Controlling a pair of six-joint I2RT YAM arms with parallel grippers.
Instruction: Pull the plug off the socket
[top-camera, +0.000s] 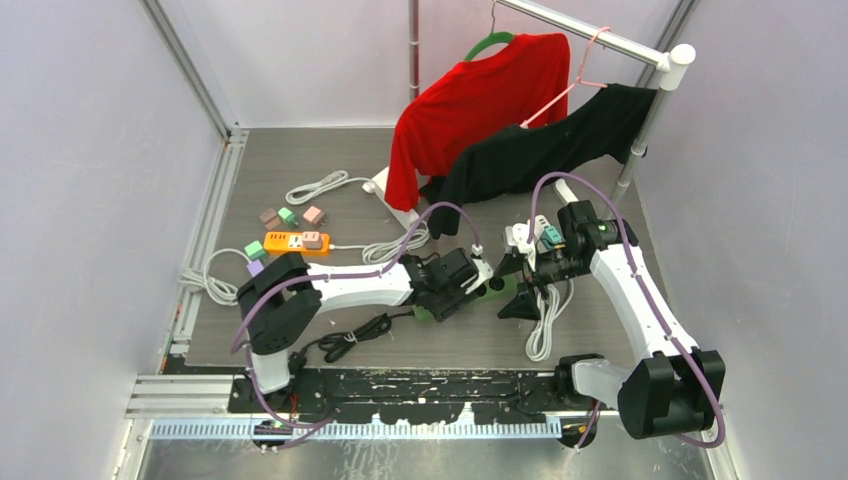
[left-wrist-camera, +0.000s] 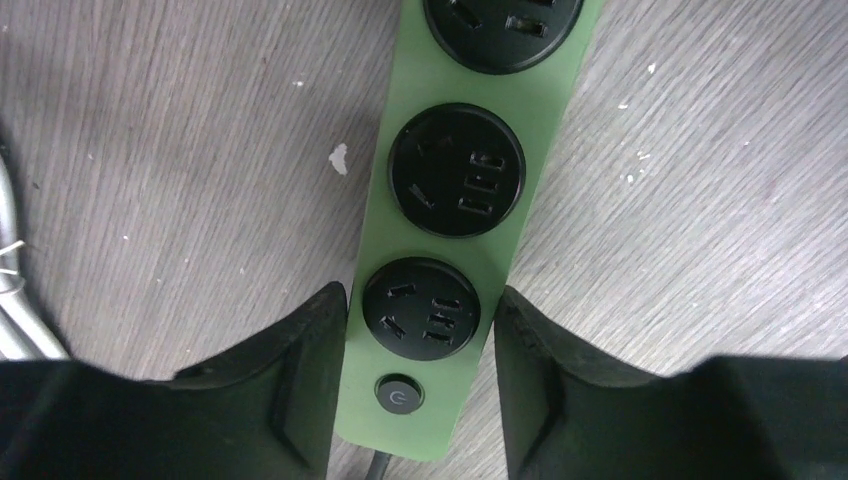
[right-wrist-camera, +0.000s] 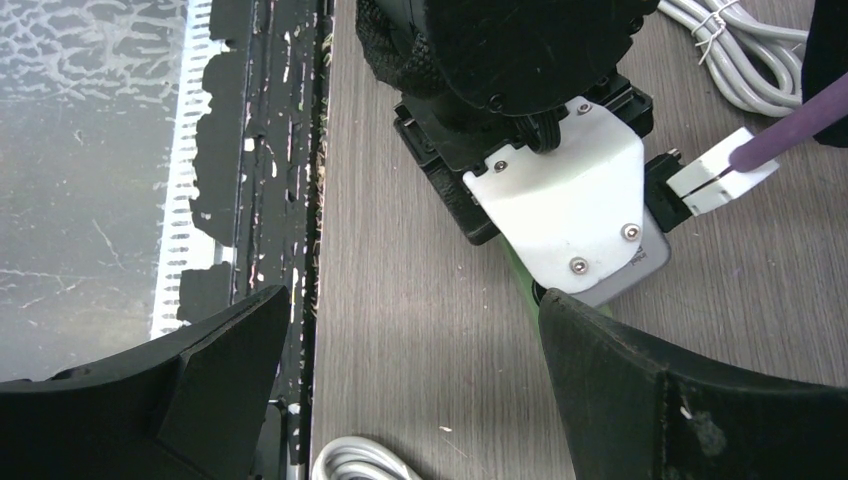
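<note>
A green power strip (left-wrist-camera: 470, 80) with round black sockets lies on the grey table. My left gripper (left-wrist-camera: 422, 300) is shut on its end by the power button (left-wrist-camera: 398, 393), one finger on each long side. The three sockets in the left wrist view are empty; no plug shows in them. In the top view the strip (top-camera: 496, 290) is mostly hidden under both grippers. My right gripper (right-wrist-camera: 415, 295) is wide open and empty above the table beside the left wrist, also seen from above (top-camera: 512, 285). Only a green sliver (right-wrist-camera: 522, 272) shows there.
A coiled white cable (top-camera: 545, 322) lies under the right arm. An orange power strip (top-camera: 296, 242) with small adapters (top-camera: 288, 215) sits at the left. Red (top-camera: 480, 95) and black (top-camera: 560, 140) shirts hang on a rack at the back. A black cable (top-camera: 350, 335) lies near the front edge.
</note>
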